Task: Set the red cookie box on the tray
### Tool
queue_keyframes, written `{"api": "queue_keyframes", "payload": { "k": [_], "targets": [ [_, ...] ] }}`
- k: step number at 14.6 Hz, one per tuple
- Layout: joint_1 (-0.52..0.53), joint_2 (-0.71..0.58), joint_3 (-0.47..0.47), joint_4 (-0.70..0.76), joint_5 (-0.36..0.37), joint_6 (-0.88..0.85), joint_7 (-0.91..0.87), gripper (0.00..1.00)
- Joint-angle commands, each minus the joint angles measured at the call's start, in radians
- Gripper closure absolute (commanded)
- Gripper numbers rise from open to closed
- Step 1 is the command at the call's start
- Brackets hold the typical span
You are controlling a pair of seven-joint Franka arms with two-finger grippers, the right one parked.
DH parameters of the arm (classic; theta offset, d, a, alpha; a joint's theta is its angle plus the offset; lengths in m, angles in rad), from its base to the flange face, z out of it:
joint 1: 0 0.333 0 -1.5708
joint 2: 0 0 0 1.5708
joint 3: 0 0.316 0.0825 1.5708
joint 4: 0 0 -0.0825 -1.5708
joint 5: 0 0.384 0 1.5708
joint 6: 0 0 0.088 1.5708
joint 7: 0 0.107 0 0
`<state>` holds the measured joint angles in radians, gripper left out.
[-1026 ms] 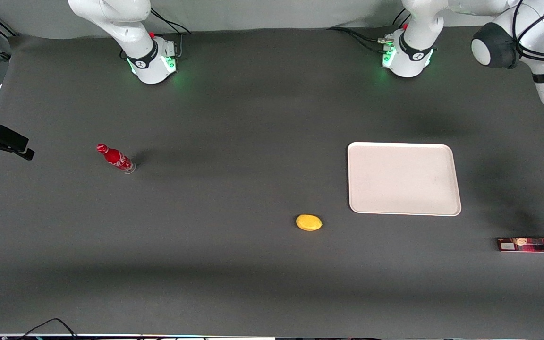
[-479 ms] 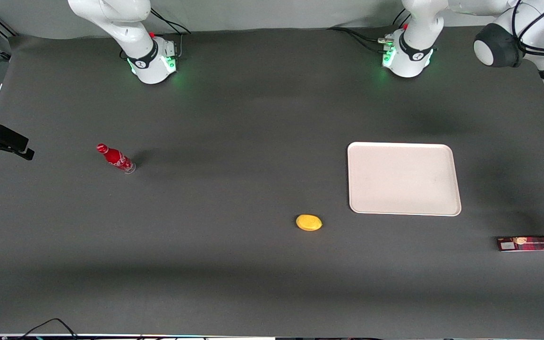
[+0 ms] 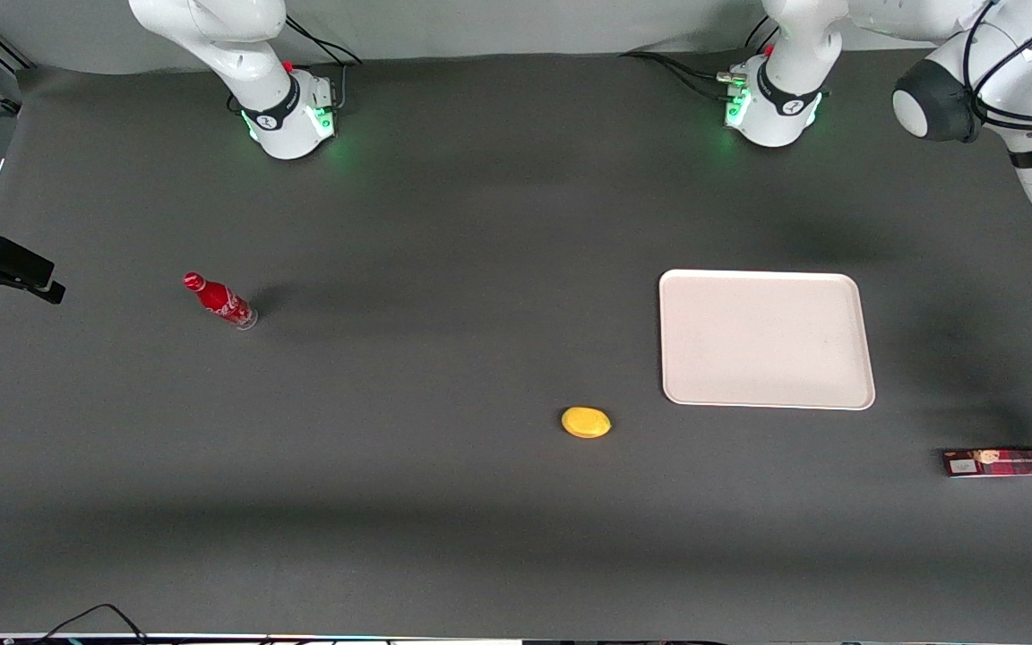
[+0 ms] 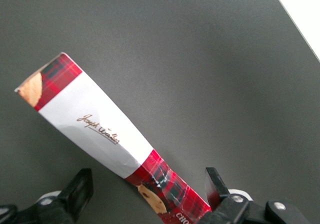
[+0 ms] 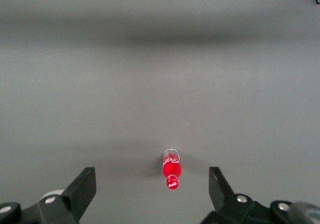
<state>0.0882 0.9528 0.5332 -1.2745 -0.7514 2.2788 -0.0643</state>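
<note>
Box (image 4: 100, 134): flat on table (image 3: 444, 502), working arm's end, nearer camera than tray (image 3: 765, 339), apart from it. Tool (image 4: 150, 196): fingers apart, straddling box end, no contact. Step: pre-grasp. Next: lower, clamp.

dark grey table (image 3: 444, 224) with tray (image 3: 765, 339), red cookie box (image 3: 1004, 462), yellow lemon (image 3: 586, 422), standing red bottle (image 3: 219, 301)

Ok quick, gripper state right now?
Gripper: open, holding nothing, fingers either side of the red cookie box's end; the box lies on the table, off the tray.
</note>
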Motion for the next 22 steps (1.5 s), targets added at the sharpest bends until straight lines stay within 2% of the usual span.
{"api": "queue_keyframes", "payload": {
  "k": [1, 3, 4, 5, 10, 13, 15, 19, 22],
  "targets": [
    [0.004, 0.021, 0.007, 0.003, -0.063, 0.028, -0.014, 0.00],
    [0.008, 0.026, 0.005, 0.003, -0.086, 0.037, -0.014, 0.21],
    [0.008, 0.026, 0.005, 0.001, -0.100, 0.048, -0.012, 0.49],
    [0.008, 0.027, 0.005, 0.000, -0.104, 0.056, -0.005, 0.99],
    [0.002, 0.014, 0.010, 0.004, -0.101, 0.029, -0.015, 1.00],
    [-0.011, -0.037, 0.072, 0.053, -0.047, -0.143, -0.012, 1.00],
    [-0.024, -0.077, 0.100, 0.099, 0.032, -0.269, -0.008, 1.00],
    [-0.068, -0.263, 0.091, 0.112, 0.283, -0.479, 0.029, 1.00],
    [-0.074, -0.425, -0.002, 0.109, 0.459, -0.689, 0.034, 1.00]
  ]
}}
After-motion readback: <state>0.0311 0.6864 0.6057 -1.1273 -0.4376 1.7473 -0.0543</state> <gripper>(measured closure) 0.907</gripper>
